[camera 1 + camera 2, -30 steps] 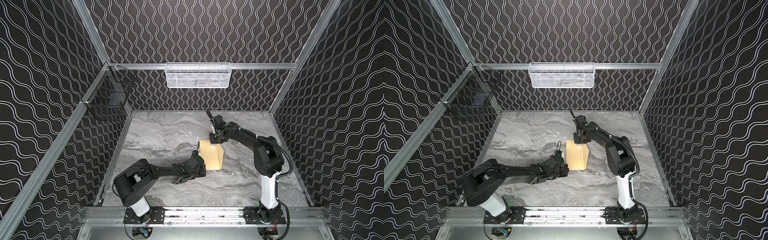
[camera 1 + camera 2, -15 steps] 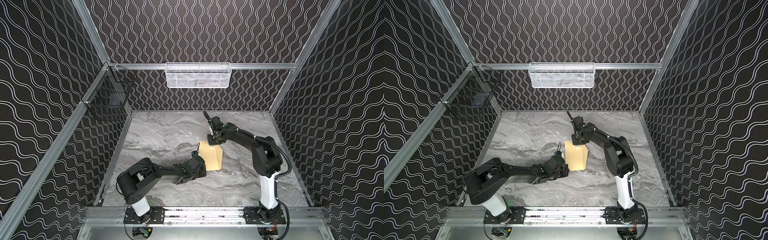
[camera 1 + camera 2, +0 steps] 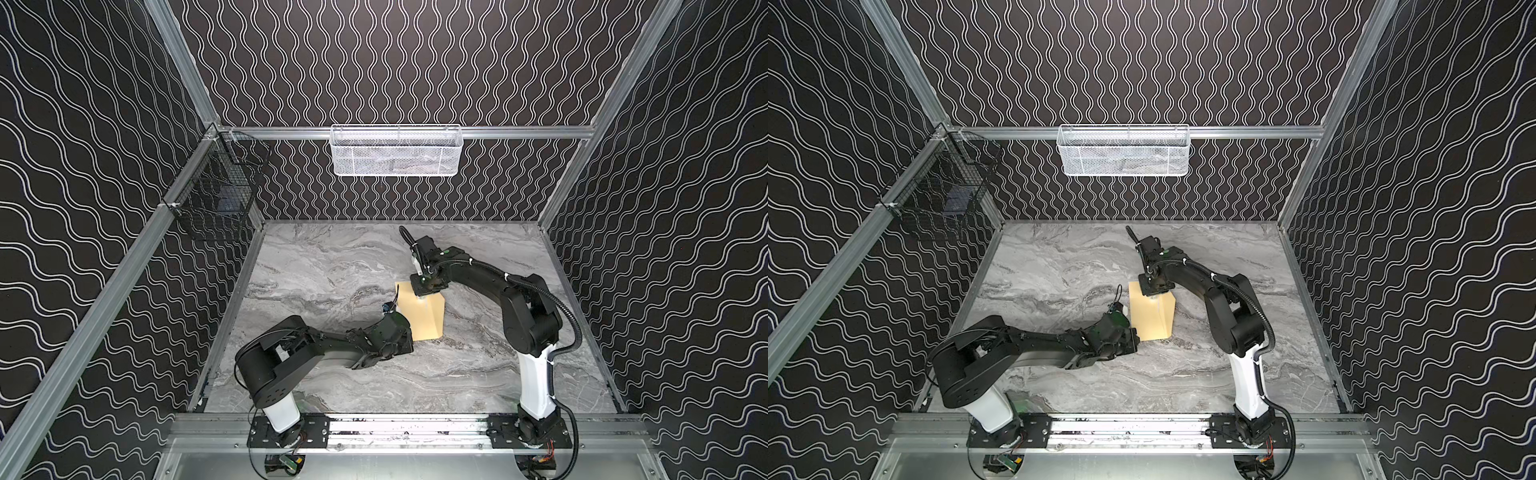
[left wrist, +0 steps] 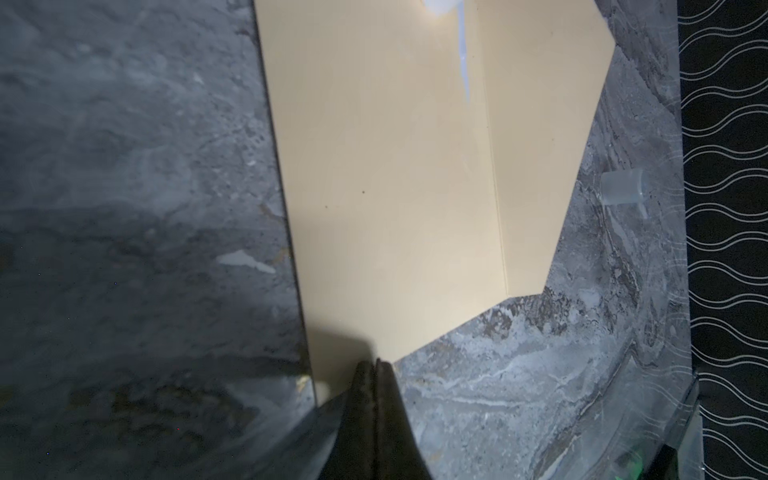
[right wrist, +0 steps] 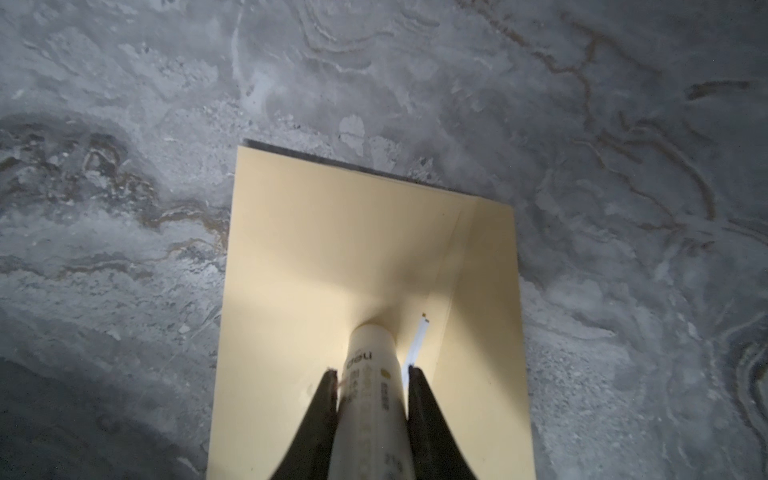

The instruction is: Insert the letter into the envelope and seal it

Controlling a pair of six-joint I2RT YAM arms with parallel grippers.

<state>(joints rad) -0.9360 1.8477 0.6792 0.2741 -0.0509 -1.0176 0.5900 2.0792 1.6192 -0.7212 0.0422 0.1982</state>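
Right tool (image 5: 371, 372) is part-open and clamped on a white glue stick (image 5: 371, 347), one finger on each side of the tube. The stick's tip is pressed onto the envelope (image 5: 332, 249), just beside the flap fold.

Left tool (image 4: 376, 365) is clenched, fingers together. Its tips touch the envelope's near corner. We cannot tell whether the paper is pinched or only pressed down.

In both top views the envelope (image 3: 424, 320) (image 3: 1148, 316) lies flat mid-worktop (image 3: 332, 270), between the two arms. Its long axis runs near to far, slightly skewed. The flap (image 4: 540, 145) is folded out along the long edge on the right arm's side, so the mouth points that way.

We see the letter (image 5: 417, 343) only as a thin white-blue sliver at the fold, next to the glue tip. The rest is hidden by the envelope.

A small translucent cap (image 4: 622, 188) sits on the worktop, apart from the flap.
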